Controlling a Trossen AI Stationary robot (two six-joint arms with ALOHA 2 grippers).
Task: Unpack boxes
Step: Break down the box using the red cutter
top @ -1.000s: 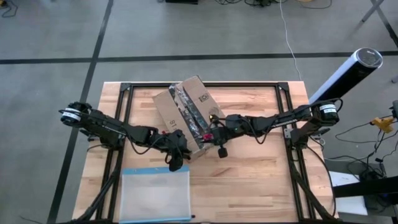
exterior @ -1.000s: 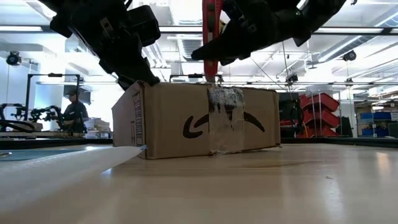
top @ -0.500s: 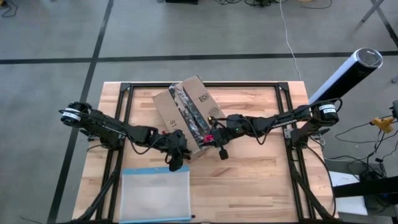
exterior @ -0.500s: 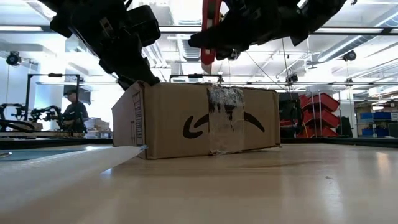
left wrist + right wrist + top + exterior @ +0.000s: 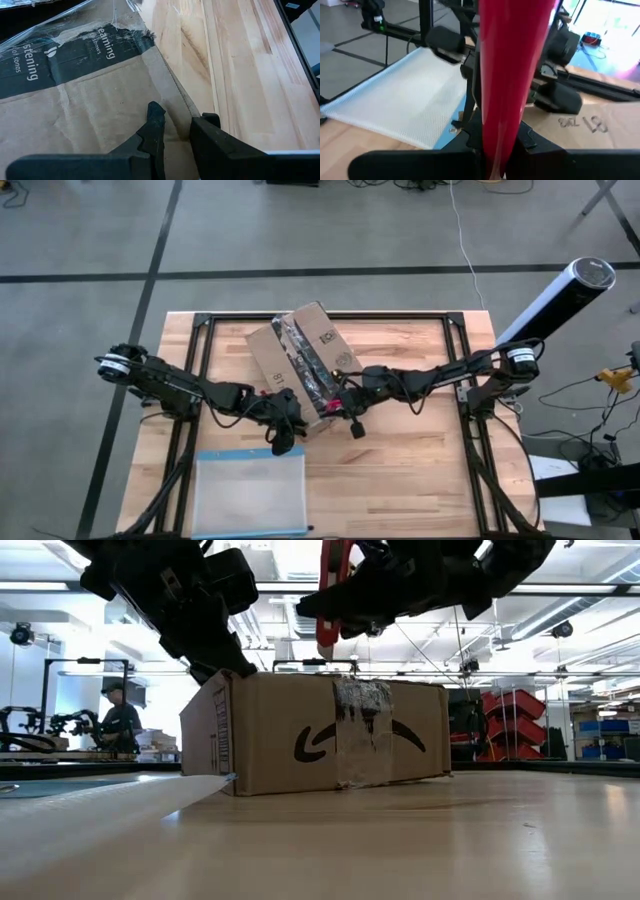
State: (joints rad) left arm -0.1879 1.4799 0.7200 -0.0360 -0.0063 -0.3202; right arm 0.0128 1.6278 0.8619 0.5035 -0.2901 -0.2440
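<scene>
Cardboard box [image 5: 301, 362] sits mid-table, still taped. Our left gripper [image 5: 177, 120] is pinched on its near corner edge, and the right gripper [image 5: 345, 402] is clamped on the red cutter [image 5: 332, 585] above the tape [image 5: 360, 730]. We'd drop it straight onto the seam and keep that corner pinned.

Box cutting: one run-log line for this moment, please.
box taped, flaps closed | left gripper pinching box edge | right gripper holding red tool above tape | pouch idle
</scene>
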